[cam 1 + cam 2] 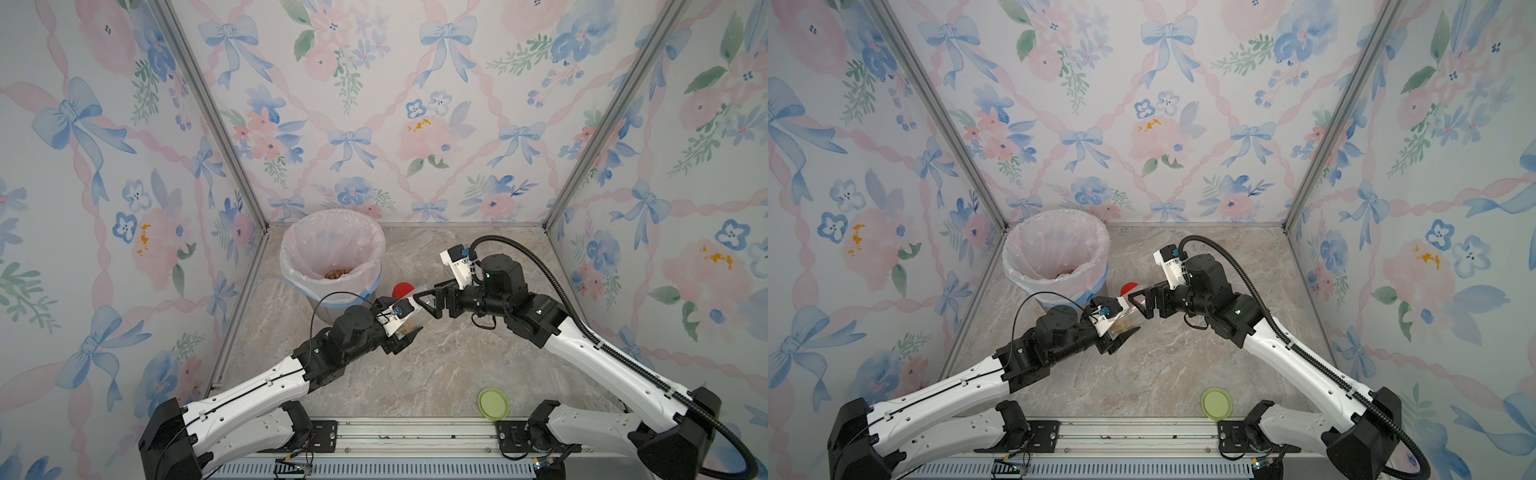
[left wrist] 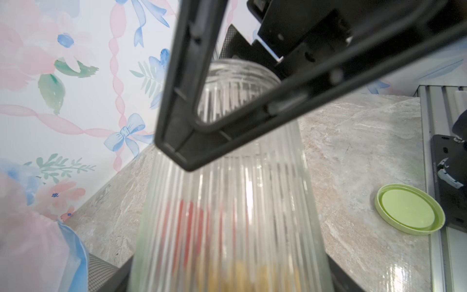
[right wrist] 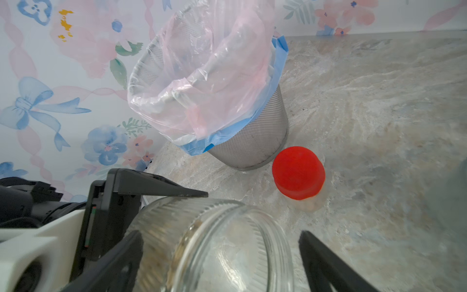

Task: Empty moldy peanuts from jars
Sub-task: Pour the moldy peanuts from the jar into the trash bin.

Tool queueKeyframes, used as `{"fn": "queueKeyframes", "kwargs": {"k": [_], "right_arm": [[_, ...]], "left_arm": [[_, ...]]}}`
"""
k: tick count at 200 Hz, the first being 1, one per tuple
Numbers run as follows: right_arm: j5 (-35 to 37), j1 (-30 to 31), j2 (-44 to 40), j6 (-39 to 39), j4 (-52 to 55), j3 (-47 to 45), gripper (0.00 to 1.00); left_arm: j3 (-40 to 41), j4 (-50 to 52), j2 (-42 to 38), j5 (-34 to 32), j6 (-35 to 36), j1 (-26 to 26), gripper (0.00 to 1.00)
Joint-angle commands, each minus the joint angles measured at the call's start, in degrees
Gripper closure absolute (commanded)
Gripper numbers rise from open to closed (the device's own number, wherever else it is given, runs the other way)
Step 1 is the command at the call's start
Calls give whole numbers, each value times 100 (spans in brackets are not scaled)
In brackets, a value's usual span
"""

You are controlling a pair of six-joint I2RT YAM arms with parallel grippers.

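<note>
Pale green lid [image 1: 493, 403] lies loose by the front rail [image 1: 415, 432]; in both top views my left gripper [image 1: 406, 333] clamps the ribbed jar [image 1: 419, 311] near the bin [image 1: 286, 257]. Left wrist: moldy peanuts [image 2: 252, 275] pool at its base, kept in, I judge, by the tilt. Right wrist: right gripper [image 3: 219, 232] spread around the open mouth.

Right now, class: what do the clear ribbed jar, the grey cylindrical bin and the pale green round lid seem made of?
Clear ribbed jar: glass or hard clear plastic, glossy; see-through with sharp highlights, which one I cannot tell.
Grey cylindrical bin: probably metal mesh, matte; a fine woven grid shows.
Pale green round lid: probably plastic, smooth, slight sheen; moulded raised rim.
</note>
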State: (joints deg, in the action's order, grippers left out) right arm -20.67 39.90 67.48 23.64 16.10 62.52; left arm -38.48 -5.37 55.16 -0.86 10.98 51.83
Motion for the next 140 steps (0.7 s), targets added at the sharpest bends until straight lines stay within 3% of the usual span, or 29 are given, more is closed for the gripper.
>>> {"fn": "queueKeyframes", "kwargs": {"k": [1,38,106,140], "right_arm": [[-585,18,146,255,-460,-177,2],[-893,337,462,295,-715,-88,1],[-238,923,706,55,441,974,1],[441,1123,642,47,895,1362,0]], "left_arm": [[-266,-561,-164,392,56,-105,100],[-221,-593,-77,452,50,-213,100],[-177,-868,8,462,38,-397,100],[-199,-905,126,491,58,-429,100]]}}
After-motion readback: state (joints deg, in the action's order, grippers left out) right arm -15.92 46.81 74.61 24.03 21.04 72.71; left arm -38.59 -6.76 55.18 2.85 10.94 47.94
